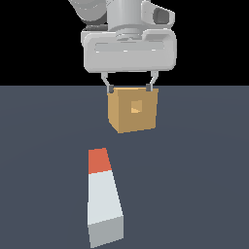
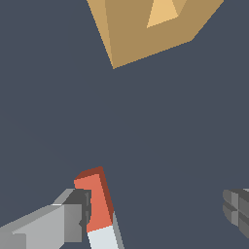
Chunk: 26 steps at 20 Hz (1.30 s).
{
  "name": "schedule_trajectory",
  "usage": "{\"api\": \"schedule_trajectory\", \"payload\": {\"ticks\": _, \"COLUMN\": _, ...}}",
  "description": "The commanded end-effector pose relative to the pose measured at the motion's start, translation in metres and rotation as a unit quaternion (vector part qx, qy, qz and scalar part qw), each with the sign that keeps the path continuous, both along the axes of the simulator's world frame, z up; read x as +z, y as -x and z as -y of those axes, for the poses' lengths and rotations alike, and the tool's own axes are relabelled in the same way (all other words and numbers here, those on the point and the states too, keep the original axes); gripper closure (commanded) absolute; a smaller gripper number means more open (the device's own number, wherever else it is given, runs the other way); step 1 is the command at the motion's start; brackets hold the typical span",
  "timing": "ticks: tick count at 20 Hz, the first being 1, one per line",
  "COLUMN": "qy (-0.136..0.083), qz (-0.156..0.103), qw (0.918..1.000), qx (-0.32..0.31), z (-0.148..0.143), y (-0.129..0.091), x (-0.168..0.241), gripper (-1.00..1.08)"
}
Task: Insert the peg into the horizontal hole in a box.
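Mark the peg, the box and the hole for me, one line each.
peg (image 1: pixel 103 197): exterior view, on the pale grey-white upper face, below the orange-red end.
box (image 1: pixel 121 119): exterior view, on the tan front face, off to the side of the opening.
hole (image 1: pixel 136 107): exterior view, inside the small square opening, centred in that face.

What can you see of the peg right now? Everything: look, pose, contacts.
The peg is a long square-sectioned bar, pale grey-white with one orange-red end, matte and plain. It lies flat on the dark floor, clear of the box, its red end toward the face with the hole. In the wrist view one finger of the open gripper sits right beside the red end; contact cannot be confirmed. It is not gripped.
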<state>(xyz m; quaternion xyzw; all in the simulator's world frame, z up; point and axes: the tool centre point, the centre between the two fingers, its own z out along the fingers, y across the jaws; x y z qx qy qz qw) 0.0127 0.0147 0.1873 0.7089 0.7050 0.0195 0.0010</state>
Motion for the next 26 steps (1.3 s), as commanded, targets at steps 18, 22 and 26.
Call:
{"api": "schedule_trajectory", "payload": {"ticks": 18, "qy": 0.005, "qz": -0.005, "qw": 0.9988, "qx": 0.048, "z": 0.060, "y": 0.024, "x": -0.043, "gripper": -0.92}}
{"api": "schedule_trajectory", "payload": {"ticks": 22, "qy": 0.008, "qz": -0.007, "qw": 0.9973, "qx": 0.073, "z": 0.091, "y": 0.033, "x": -0.064, "gripper": -0.92}}
{"api": "schedule_trajectory", "payload": {"ticks": 26, "qy": 0.010, "qz": -0.009, "qw": 0.9954, "qx": 0.095, "z": 0.120, "y": 0.040, "x": -0.084, "gripper": -0.92}}
